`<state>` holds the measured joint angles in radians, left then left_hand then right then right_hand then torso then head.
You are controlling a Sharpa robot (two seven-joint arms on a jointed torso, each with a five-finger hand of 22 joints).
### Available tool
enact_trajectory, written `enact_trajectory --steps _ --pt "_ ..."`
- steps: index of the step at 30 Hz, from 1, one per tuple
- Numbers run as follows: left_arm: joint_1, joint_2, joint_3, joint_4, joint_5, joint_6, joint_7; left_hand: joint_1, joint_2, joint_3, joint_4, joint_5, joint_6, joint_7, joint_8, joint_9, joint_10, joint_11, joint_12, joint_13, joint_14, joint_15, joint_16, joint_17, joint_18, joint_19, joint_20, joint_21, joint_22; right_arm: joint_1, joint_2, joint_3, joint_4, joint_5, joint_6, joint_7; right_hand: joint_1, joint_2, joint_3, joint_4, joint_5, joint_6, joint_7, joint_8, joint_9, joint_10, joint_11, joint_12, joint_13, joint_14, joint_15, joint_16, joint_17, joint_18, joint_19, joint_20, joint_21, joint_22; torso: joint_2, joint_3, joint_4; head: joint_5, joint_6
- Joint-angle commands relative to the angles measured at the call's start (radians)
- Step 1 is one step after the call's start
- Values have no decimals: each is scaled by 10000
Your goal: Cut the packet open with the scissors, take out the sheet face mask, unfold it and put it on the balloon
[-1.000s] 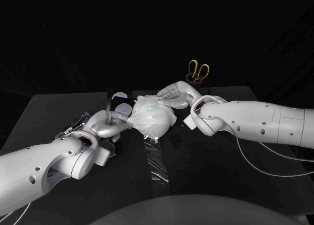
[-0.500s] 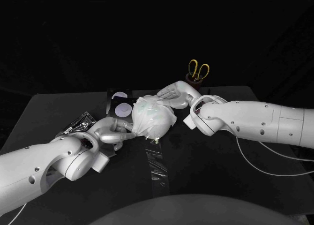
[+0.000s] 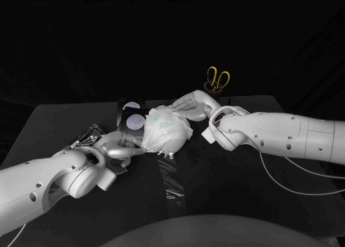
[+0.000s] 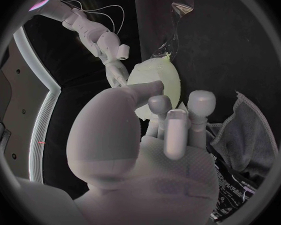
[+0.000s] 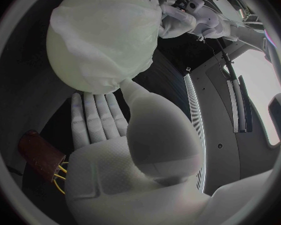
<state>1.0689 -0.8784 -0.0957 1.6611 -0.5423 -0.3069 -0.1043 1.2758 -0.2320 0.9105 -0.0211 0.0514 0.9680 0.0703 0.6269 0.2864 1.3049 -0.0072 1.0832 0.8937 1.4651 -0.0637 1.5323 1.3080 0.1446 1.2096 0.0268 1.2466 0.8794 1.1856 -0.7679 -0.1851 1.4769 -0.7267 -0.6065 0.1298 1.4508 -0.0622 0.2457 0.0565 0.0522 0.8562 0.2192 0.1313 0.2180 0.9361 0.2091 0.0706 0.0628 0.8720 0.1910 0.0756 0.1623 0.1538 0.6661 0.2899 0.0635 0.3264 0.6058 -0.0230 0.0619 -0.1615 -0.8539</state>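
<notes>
Balloon [image 4: 156,82] sits between hands: left hand [image 3: 120,146] clamps fingers on sheet face mask [image 3: 164,123] near edge; right hand [image 3: 191,103] opposite, fingers flat, empty

Black table [image 3: 239,172], as I view it: brown holder [image 3: 212,89] at far edge, clear crinkled strip [image 3: 171,177] lying mid-table.

Head view downward, wrist views close behind hands — sharing balloon [image 4: 158,80].

The pale balloon [image 3: 172,136] sits mid-table [image 3: 239,175], with the white sheet face mask [image 3: 159,121] draped over it. The yellow-handled scissors [image 3: 218,78] stand upright far right. The packet [image 3: 85,137] lies left.
</notes>
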Motion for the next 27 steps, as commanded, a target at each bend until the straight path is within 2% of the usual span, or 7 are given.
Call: enact_trajectory --steps 1,7,11,14,16,21,27 --pt "-1 6 0 -4 153 32 -79 -21 46 -4 -53 27 19 57 65 1366 49 2 30 -10 784 -52 31 1448 -58 51 7 33 -4 -35 -48 -27 76 99 81 172 -152 -94 -112 10 -50 59 343 5 -28 35 32 -75 0 -28 39 -92 -37 63 16 6 19 -44 3 -4 6 9 25" --pt "-1 18 1 1 212 255 -102 -40 48 4 -58 24 17 59 65 1373 22 3 -19 -81 772 -53 16 1398 -59 54 6 38 3 -37 -159 -27 234 940 -339 1093 -608 -302 -474 200 -50 -32 421 -62 -68 -115 108 -85 -1 -789 138 -171 -219 -30 -118 8 -6 -162 2 -1 6 27 45" --pt "0 27 1 -4 388 293 -31 -72 52 7 -59 19 6 64 61 1382 -3 8 -58 -132 769 -51 11 1382 -61 56 7 42 9 -38 -300 -27 405 1712 -607 1835 -852 -383 -852 351 -48 -108 425 -110 -98 -243 144 -74 3 -1349 218 -177 -363 -138 -778 6 -52 -485 5 1 -4 58 66" --pt "1 32 1 -8 526 210 61 -110 58 7 -56 15 -7 70 58 1392 -23 12 -85 -167 769 -48 12 1384 -60 50 8 40 1 -38 -456 -27 587 2141 -652 2189 -939 -398 -1006 424 -47 -104 420 -109 -101 -250 145 -67 6 -1430 229 -171 -391 -152 -931 7 -53 -564 9 5 -9 78 78" --pt "2 39 1 -17 633 130 146 -162 76 4 -51 12 -35 77 50 1408 -56 19 -130 -222 766 -41 9 1377 -61 47 12 41 1 -38 -585 -26 738 2355 -682 2376 -1059 -425 -1234 531 -50 -84 408 -99 -100 -313 160 -78 2 -1787 263 -200 -472 -192 -1276 10 -78 -721 11 6 -15 88 85" --pt "3 76 2 -40 890 -36 395 -223 90 -14 -41 9 -62 85 46 1428 -92 27 -184 -291 764 -34 7 1370 -59 32 18 31 -18 -37 -918 -24 1051 2763 -813 2678 -1111 -414 -1421 614 -50 -68 398 -89 -100 -356 164 -76 3 -1931 279 -198 -512 -202 -1361 12 -64 -770 -10 0 -26 80 99" --pt "4 123 2 -63 1340 -280 836 -365 143 -178 -30 -3 -174 107 49 1507 -220 50 -392 -550 741 -9 -22 1284 -31 -89 44 -69 -189 -29 -1383 -19 1290 3214 -961 2779 -1049 -280 -1564 679 -45 13 421 -46 -88 -333 160 -56 9 -1730 269 -142 -494 -188 -1302 12 -26 -772 -10 -3 -10 58 132"
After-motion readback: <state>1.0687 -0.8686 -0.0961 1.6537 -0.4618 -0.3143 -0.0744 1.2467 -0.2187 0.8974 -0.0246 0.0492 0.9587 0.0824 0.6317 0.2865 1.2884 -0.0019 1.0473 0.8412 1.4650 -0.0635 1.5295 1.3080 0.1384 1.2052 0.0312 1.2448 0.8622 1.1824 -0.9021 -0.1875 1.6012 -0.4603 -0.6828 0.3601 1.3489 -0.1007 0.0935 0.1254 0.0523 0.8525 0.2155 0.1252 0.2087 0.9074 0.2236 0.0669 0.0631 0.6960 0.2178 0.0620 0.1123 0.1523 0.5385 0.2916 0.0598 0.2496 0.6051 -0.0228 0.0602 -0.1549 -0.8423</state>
